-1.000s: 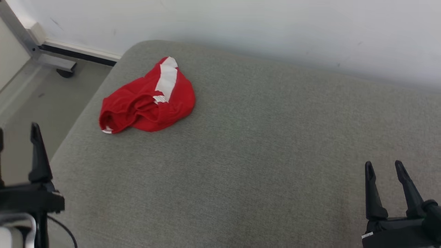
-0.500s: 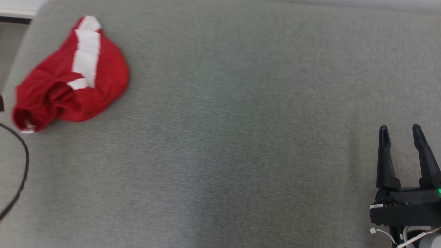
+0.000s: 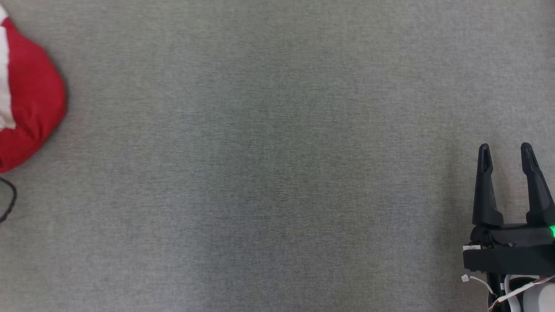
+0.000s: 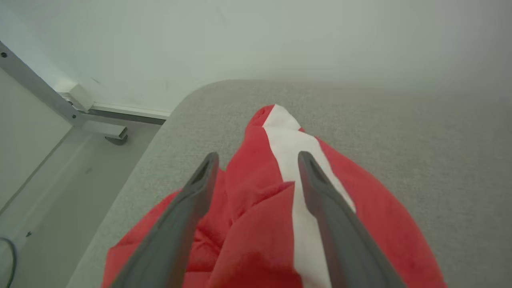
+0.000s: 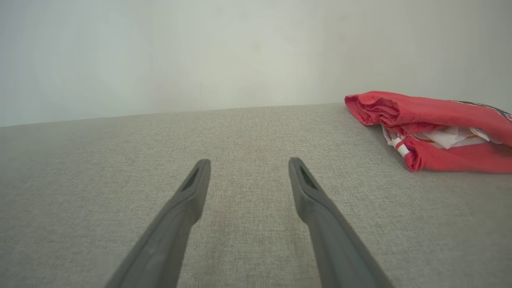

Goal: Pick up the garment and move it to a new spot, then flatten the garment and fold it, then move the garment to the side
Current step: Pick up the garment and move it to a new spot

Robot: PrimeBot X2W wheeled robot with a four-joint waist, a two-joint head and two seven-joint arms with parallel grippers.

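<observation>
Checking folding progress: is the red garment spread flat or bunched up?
Bunched up. The red garment lies in a crumpled heap on the grey cushion, its white stripe buckled among overlapping folds.

The garment (image 3: 32, 99) is bright red, with a broad white stripe that runs along it. In the right wrist view some white cloth also shows inside the folds of another red garment, and a small white edge with a red line. The fabric surface (image 3: 277, 173) under it is a plain grey, slightly greenish, with a fine woven texture and no pattern. The wall (image 5: 160, 52) is a pale off-white. The right gripper (image 3: 505, 147) is black, with a small green light (image 3: 552, 231) on its body and thin white wires (image 3: 477, 281) below it. The left gripper (image 4: 258, 156) has dark grey fingers. The floor (image 4: 48, 192) is light grey, the metal frame (image 4: 40, 90) silver-grey, the cable (image 3: 14, 197) black.
</observation>
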